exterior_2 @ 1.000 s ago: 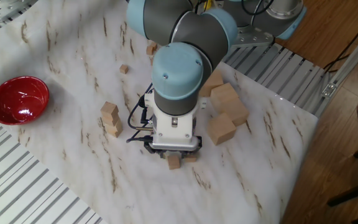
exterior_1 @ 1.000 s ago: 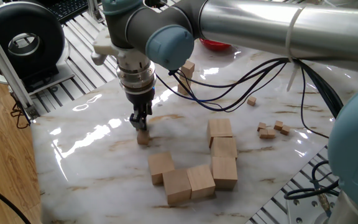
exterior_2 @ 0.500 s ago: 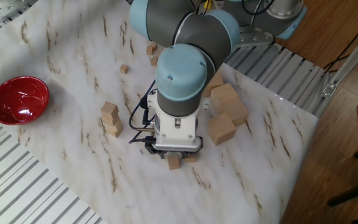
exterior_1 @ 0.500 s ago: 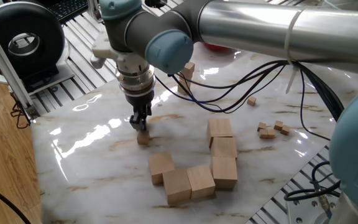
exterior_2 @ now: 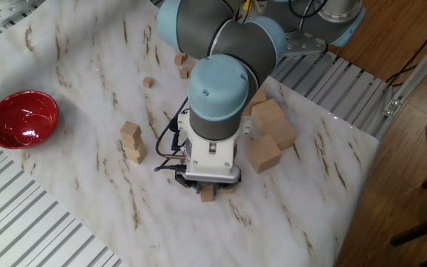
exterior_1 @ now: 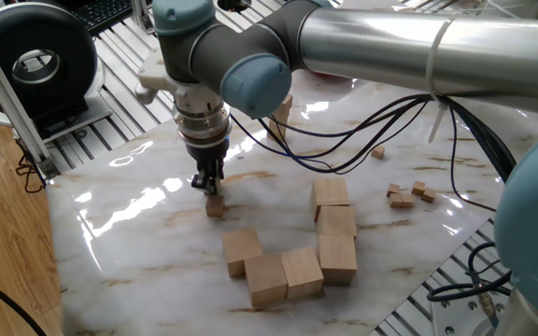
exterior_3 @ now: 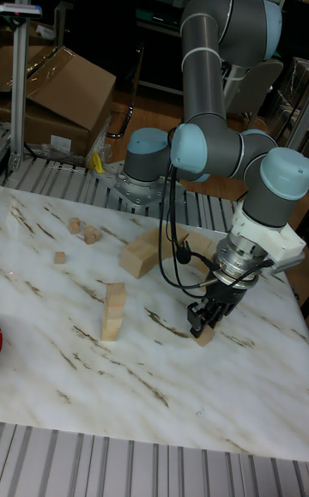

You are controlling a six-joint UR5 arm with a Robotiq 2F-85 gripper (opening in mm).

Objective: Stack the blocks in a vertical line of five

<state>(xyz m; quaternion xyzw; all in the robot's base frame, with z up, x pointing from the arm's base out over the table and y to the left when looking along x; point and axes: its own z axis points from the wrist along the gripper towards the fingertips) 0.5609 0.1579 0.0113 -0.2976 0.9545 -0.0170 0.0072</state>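
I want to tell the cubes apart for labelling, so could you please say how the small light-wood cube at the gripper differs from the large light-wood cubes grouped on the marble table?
The small light-wood cube is much smaller than the large light-wood cubes. The small cube sits directly under the gripper; the large cubes lie clustered, several touching, away from it. Both kinds are plain pale wood and rest on the marble table.

Bright overhead light glares white off the glossy desk [exterior_1: 138, 201]. The tall view is dimmer, grainier. Shadows stay soft.
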